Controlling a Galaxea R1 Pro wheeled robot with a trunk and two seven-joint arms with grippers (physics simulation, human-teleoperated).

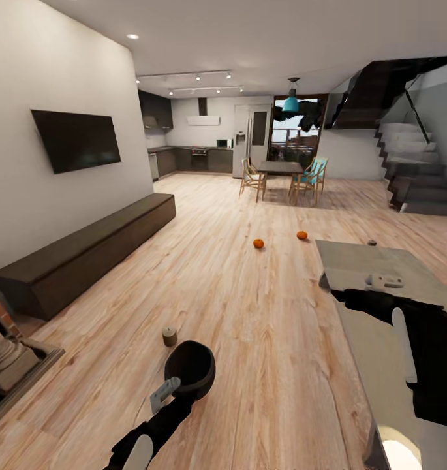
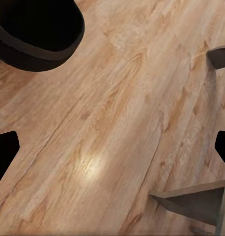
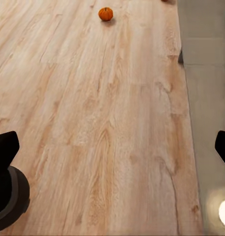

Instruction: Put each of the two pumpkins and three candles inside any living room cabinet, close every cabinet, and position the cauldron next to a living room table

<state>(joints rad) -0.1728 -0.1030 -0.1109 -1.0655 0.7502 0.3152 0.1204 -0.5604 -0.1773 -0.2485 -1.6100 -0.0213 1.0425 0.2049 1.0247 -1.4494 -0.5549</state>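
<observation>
From the head camera, two pumpkins [image 1: 258, 243] [image 1: 302, 235] sit well apart on the wood floor [image 1: 236, 307] beyond the grey tabletop [image 1: 373, 261]; the long cabinet [image 1: 86, 251] lines the wall, and the dark cauldron [image 1: 190, 367] stands beside a candle [image 1: 169, 337]. The left wrist camera shows the left gripper [image 2: 112, 147] spread wide near the cauldron. The right wrist camera shows the right gripper [image 3: 114, 147] spread, one pumpkin far ahead.

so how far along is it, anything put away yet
Nothing looks put away. Both pumpkins lie on the open floor, one candle stands on the floor beside the cauldron, and the long cabinet looks shut. Both the left gripper and the right gripper are open and empty. All the stowing is left; the cauldron sits fairly near the grey table.
</observation>
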